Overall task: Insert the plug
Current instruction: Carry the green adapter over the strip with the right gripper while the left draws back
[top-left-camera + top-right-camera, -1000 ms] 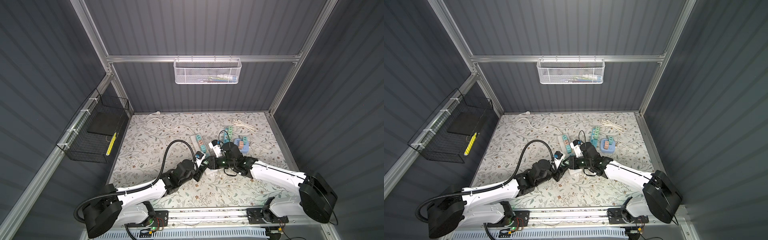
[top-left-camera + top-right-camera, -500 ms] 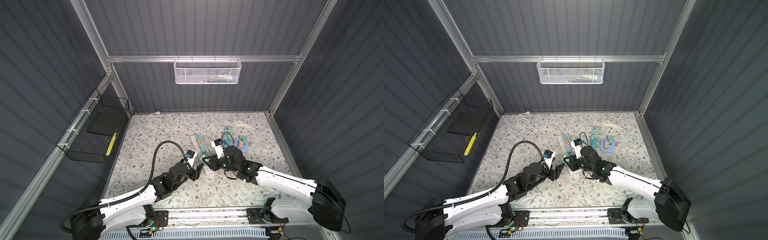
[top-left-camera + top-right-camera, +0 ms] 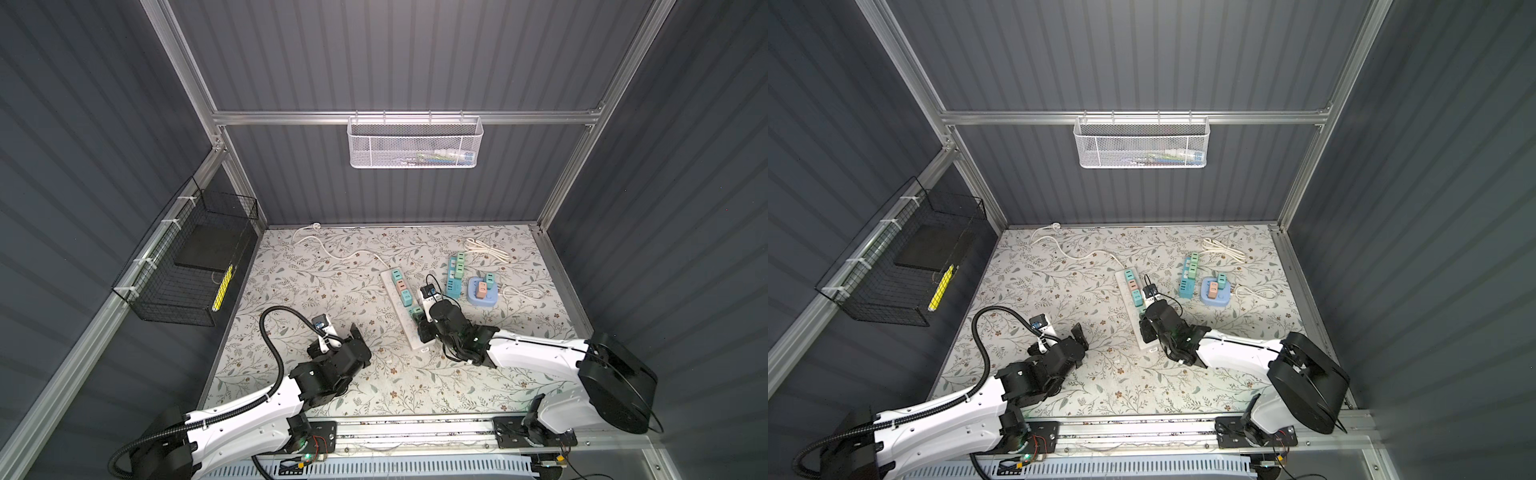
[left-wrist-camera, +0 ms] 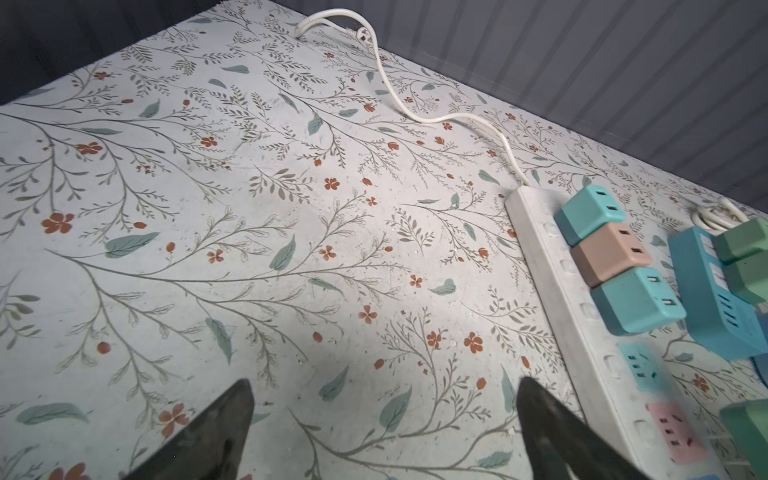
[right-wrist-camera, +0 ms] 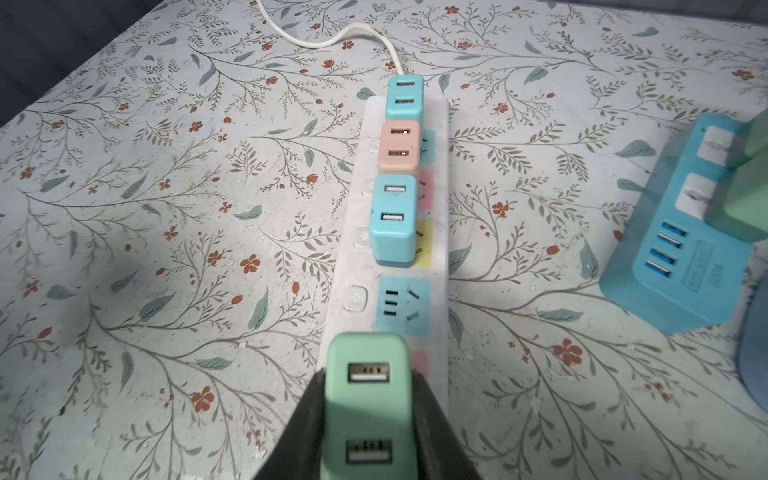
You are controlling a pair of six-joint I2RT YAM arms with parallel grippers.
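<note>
Green plug, prongs hidden, clamped by right fingers; left fingers wide.

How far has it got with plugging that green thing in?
Done: three plugs, teal, pink, teal, sit in the white power strip. In hand: the right end effector grips the green plug over the strip, beside an empty blue socket; the left end effector is open and empty. Left: seating it and letting go; I cannot tell how deep it is.

Soft overhead light brightens my mat (walls stay dim). Nearest sockets blur in my left wrist view, perhaps motion.
</note>
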